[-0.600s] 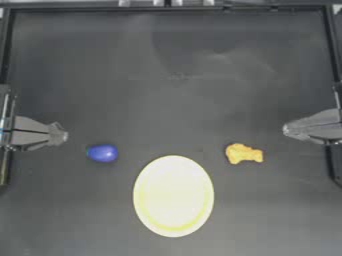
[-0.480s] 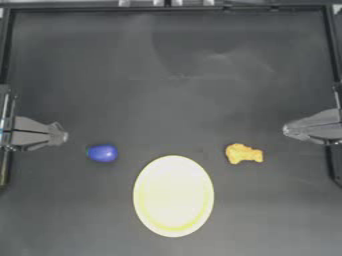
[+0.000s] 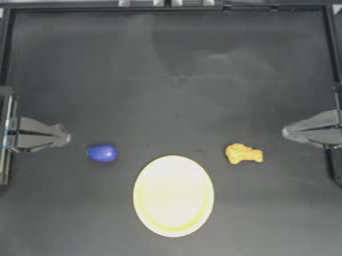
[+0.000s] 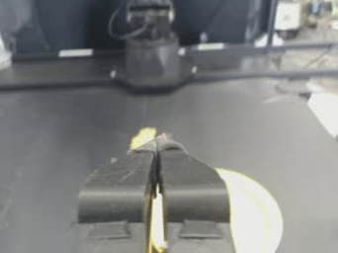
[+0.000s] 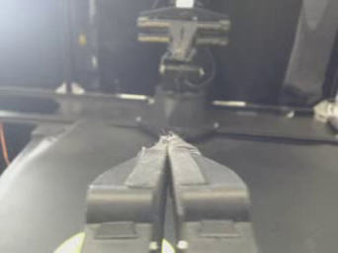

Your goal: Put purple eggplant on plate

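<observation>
Item 1: left gripper, parked at the table's left edge, jaws pressed together, holding nothing.

Item 2: purple eggplant, lying on the bare dark table near the left gripper's tip, a little toward the plate side, touching neither the gripper nor the plate.

Item 3: plate, round and pale yellow, set centrally toward the table's near edge, nothing on it.

Item 4: yellow-orange lumpy piece, on the table beside the plate's right, apart from its rim.

Item 5: right gripper, parked at the table's right edge, jaws closed against each other, holding nothing.
</observation>
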